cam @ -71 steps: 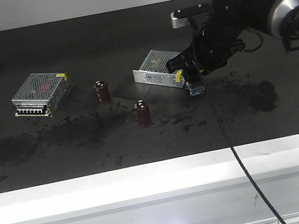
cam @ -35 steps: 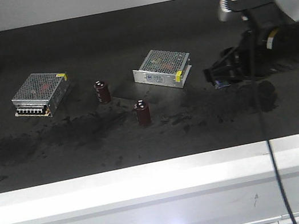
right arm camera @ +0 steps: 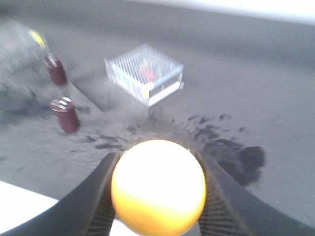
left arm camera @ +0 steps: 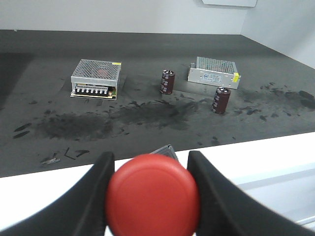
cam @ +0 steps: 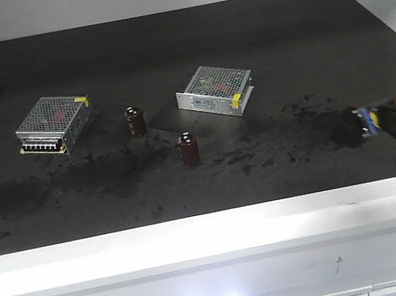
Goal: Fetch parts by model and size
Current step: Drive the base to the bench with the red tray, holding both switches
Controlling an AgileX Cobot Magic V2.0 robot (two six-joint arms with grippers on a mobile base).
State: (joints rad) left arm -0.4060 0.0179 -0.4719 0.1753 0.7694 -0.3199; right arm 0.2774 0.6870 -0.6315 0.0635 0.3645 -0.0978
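Red switch (left arm camera: 152, 194) fills left gripper (left arm camera: 148, 160), yellow switch (right arm camera: 158, 186) fills right gripper (right arm camera: 157, 162).

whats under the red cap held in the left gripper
Only a dark grey corner of its base peeks out past the red cap, between the fingers of the left gripper. The cap covers the rest of the base, so its shape cannot be seen.

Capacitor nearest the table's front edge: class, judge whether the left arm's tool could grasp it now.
Probably not: the path to the capacitor looks free, but the left tool is shut on the red push-button.
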